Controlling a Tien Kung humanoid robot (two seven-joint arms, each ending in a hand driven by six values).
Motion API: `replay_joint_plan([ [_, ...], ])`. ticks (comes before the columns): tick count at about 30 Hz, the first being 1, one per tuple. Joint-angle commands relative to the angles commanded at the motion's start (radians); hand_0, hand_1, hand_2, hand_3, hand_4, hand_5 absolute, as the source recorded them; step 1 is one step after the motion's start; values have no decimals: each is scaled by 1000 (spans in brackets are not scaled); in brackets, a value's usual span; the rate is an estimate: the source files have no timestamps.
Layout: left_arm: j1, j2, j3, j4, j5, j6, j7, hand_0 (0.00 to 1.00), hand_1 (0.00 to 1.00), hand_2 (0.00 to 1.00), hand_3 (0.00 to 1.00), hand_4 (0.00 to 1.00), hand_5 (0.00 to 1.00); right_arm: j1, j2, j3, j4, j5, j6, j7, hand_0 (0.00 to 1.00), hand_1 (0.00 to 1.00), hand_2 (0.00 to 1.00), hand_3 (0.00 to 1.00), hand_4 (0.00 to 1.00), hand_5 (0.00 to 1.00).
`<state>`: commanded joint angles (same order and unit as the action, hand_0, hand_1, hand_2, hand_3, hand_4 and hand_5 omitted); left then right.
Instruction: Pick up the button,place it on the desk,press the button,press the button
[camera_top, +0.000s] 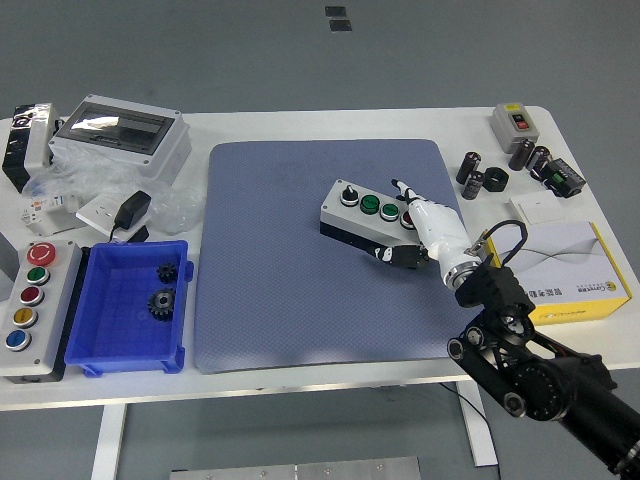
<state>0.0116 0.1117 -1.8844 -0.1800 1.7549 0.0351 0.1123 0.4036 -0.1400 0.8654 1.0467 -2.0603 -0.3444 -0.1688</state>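
Button box (362, 217): grey, tilted on the blue mat (270, 270), worktop (300, 125).
Right hand (424, 222): over the box's right end, fingers curled, gripping it between fingers and thumb.

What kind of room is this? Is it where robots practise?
Probably a robot test lab or workshop. A white table carries electrical parts: a button box on a blue-grey mat, a blue bin with gears, and the robot's right hand on the box.
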Motion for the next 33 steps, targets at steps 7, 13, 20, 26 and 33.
replay_joint_plan([
  [7, 1, -1, 7, 0, -5, -1, -2, 627, 672, 664, 758, 723, 286, 1, 1, -18, -2, -18, -5, -7, 180, 332, 406, 553, 218, 2],
  [13, 2, -2, 10, 0, -7, -4, -3, 627, 673, 663, 758, 723, 286, -1, -1, -11, 5, -31, -18, 4, 142, 279, 339, 383, 104, 2],
  [20, 7, -4, -3, 0, 1, -7, -2, 627, 672, 664, 756, 723, 286, -13, -27, 10, 56, 62, 3, 141, 132, 267, 321, 344, 74, 2],
  [26, 10, -7, -15, 0, 12, -7, -4, 627, 671, 664, 755, 722, 285, -21, -94, -40, 128, 167, 105, 301, 128, 262, 314, 305, 21, 2],
  [33, 10, -8, -28, 0, 29, -9, -5, 626, 671, 663, 749, 723, 290, -14, -125, -123, 112, 103, 101, 426, 133, 257, 301, 270, 2, 2],
])
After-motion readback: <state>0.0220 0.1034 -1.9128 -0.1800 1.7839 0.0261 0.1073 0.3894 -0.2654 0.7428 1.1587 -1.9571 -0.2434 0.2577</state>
